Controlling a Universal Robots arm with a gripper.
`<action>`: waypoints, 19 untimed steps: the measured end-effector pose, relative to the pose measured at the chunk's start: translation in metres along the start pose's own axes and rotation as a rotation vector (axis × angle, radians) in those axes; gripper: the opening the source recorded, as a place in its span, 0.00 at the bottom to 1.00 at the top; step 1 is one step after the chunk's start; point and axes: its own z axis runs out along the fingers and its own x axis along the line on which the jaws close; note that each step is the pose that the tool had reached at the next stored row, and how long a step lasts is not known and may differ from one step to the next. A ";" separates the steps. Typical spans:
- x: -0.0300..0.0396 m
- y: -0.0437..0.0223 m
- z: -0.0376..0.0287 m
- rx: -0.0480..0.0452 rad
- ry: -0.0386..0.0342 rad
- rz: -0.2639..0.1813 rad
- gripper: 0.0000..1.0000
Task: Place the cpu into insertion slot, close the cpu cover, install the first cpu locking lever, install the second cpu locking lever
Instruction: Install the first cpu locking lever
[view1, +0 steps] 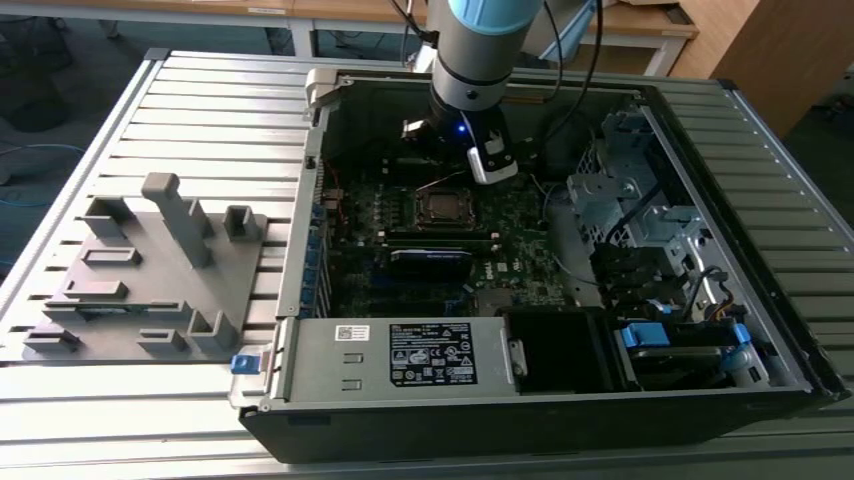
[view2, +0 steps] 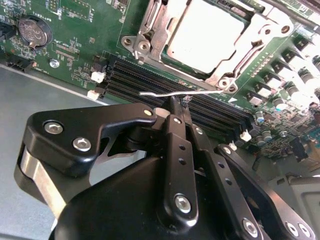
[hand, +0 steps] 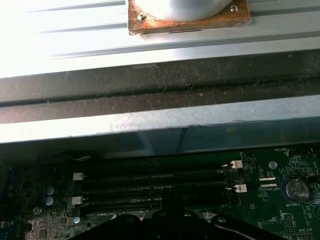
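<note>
In the second wrist view the cpu (view2: 205, 35) lies flat in the insertion slot (view1: 441, 207), its silver top showing. The cpu cover (view2: 261, 29) is down over it as a metal frame around its edges. A thin wire locking lever (view2: 160, 93) stands free beside the memory slots (view2: 150, 82), on the gripper's side of the socket. My gripper (view2: 175, 103) is shut, fingers pressed together, with the tips right at this lever; I cannot tell whether they touch it. In the exterior view the arm (view1: 470, 70) reaches down into the open case just beyond the socket.
The case walls (view1: 310, 180) surround the motherboard. A power supply (view1: 400, 355) sits at the front and a drive cage (view1: 627, 200) at the exterior view's right. A grey fixture (view1: 147, 270) stands on the slatted table. A copper-based heatsink (hand: 185, 15) lies outside the case.
</note>
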 end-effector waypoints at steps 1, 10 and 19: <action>0.0000 0.0000 0.0000 0.0000 0.0000 0.000 0.10; 0.0002 0.0011 -0.0039 0.0000 -0.0001 0.000 0.10; -0.0003 0.0015 -0.0061 0.0000 0.0001 0.000 0.10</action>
